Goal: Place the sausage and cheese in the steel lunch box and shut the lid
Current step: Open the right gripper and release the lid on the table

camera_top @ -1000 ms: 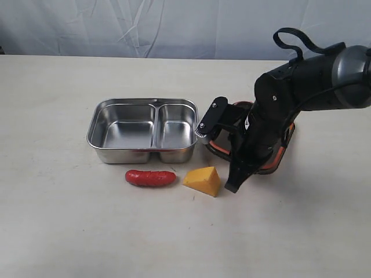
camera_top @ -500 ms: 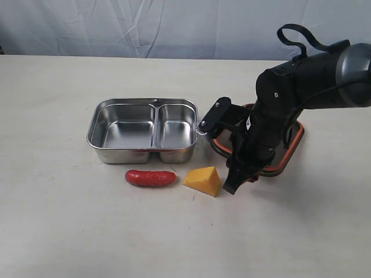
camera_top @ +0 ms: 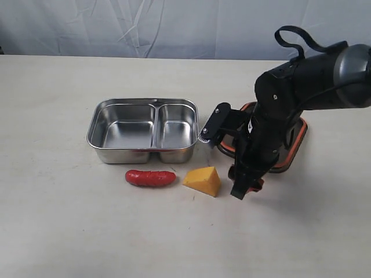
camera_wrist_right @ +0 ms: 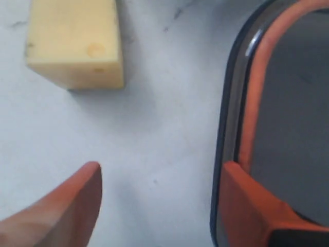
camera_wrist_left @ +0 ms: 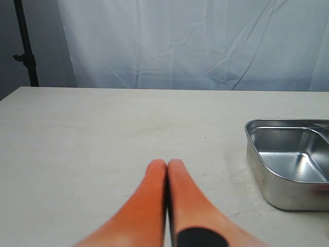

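The steel lunch box [camera_top: 143, 130] stands open and empty; its near wall [camera_wrist_left: 277, 190] also shows in the left wrist view. The red sausage [camera_top: 151, 178] and the yellow cheese [camera_top: 203, 180] lie side by side in front of the box. The dark lid [camera_top: 295, 136] lies flat to the right, orange seal rim showing, mostly under my right arm. My right gripper [camera_top: 246, 185] points down and is open. It straddles the lid's edge [camera_wrist_right: 226, 128], one finger over the lid, the other over bare table, with the cheese [camera_wrist_right: 77, 41] a short way beyond. My left gripper [camera_wrist_left: 167, 163] is shut and holds nothing.
The beige table [camera_top: 69, 231] runs wide on the left and in front. A pale cloth backdrop [camera_top: 174, 23] hangs behind the far edge. A black stand [camera_wrist_left: 23, 46] shows at the backdrop's side in the left wrist view.
The right arm has shifted right, away from the cheese, and the lid has slid right with it, farther from the lunch box. Sausage, cheese and box have not moved.
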